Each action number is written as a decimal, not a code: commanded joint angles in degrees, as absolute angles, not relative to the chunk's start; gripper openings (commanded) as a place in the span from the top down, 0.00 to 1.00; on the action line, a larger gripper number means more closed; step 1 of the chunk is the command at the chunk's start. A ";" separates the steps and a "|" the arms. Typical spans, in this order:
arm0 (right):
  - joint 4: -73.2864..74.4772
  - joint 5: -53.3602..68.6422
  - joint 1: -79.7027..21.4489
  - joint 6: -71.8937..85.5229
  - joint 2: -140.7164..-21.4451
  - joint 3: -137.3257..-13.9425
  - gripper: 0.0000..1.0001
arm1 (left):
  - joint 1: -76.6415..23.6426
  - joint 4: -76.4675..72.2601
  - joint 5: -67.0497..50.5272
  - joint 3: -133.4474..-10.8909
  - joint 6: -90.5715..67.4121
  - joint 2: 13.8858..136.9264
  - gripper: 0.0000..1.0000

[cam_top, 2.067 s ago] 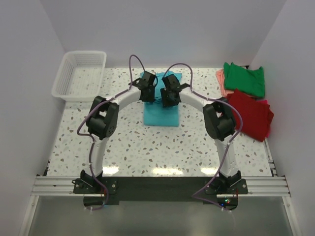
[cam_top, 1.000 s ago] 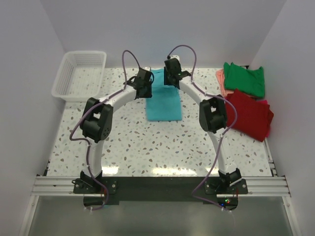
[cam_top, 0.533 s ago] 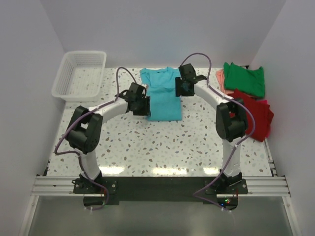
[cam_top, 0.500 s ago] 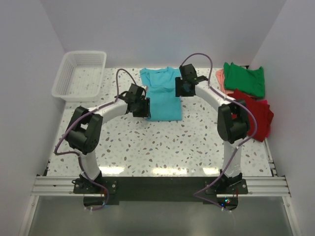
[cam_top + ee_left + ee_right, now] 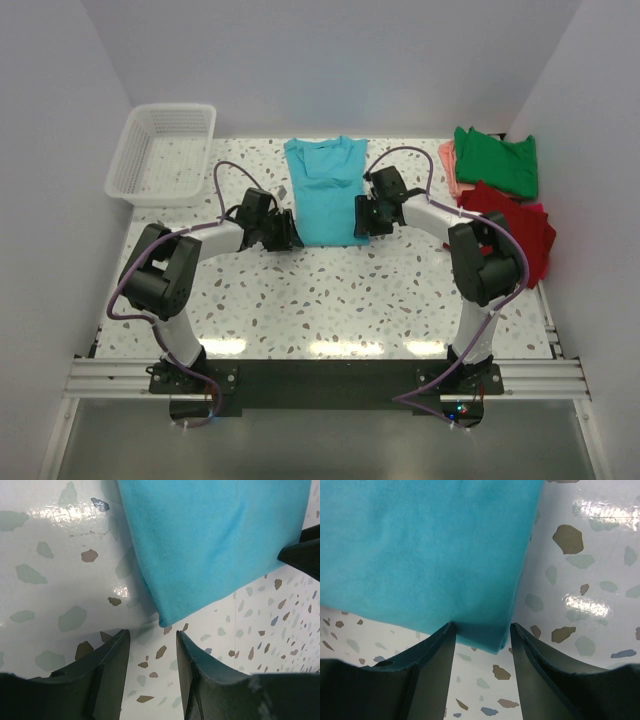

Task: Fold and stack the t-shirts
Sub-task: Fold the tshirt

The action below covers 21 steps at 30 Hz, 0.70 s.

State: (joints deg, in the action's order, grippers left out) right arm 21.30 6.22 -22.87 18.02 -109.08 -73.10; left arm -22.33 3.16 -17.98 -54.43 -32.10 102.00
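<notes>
The turquoise t-shirt (image 5: 324,195) lies flat on the worktop (image 5: 330,290), a hem corner at the tip of the left hand (image 5: 151,639) and of the right hand (image 5: 481,628), both spread and empty; soft, light and limp, it is probably best pinched at those corners.

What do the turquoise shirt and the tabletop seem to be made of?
Turquoise shirt: soft matte fabric, probably cotton knit; fine texture, limp rounded fold. Tabletop: hard, glossy, white with coloured flecks like terrazzo; bright reflections show. Stone or laminate, cannot tell.
</notes>
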 commanded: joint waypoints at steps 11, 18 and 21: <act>11.69 10.63 -21.80 19.86 -104.86 -65.84 0.51 | -21.27 -8.35 -19.78 -52.29 -36.30 100.10 0.54; 10.29 10.55 -21.53 19.69 -103.01 -62.58 0.51 | -21.27 -9.49 -20.47 -53.61 -36.83 101.69 0.56; 9.58 11.16 -21.45 19.86 -103.36 -62.32 0.53 | -21.27 -10.63 -21.09 -53.26 -37.26 102.22 0.57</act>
